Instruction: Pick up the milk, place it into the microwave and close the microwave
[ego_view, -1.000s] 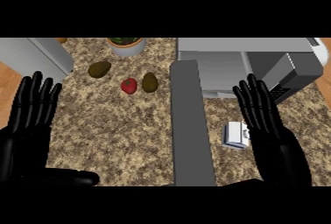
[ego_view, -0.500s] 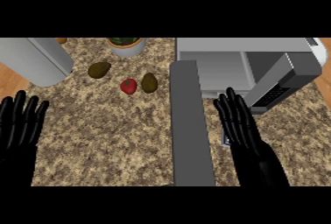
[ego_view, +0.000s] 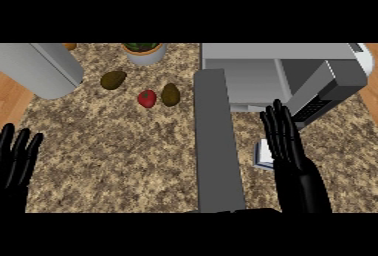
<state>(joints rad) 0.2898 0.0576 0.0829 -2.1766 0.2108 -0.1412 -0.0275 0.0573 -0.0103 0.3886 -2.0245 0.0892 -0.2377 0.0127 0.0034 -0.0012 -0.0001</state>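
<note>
I am seeing the milk (ego_view: 263, 155) lying on the counter (ego_view: 125, 150) just left of my right hand (ego_view: 286, 142), which is hanging flat with fingers straight and partly covering it, far nearer than my open, resting left hand (ego_view: 16, 157).

I am seeing a speckled stone-like counter (ego_view: 133, 150), a smooth matt grey microwave (ego_view: 273, 75), and my glossy black hands (ego_view: 291, 150).

head view | steeply down on counter (ego_view: 133, 150) | forearms enter from lower edge
</note>
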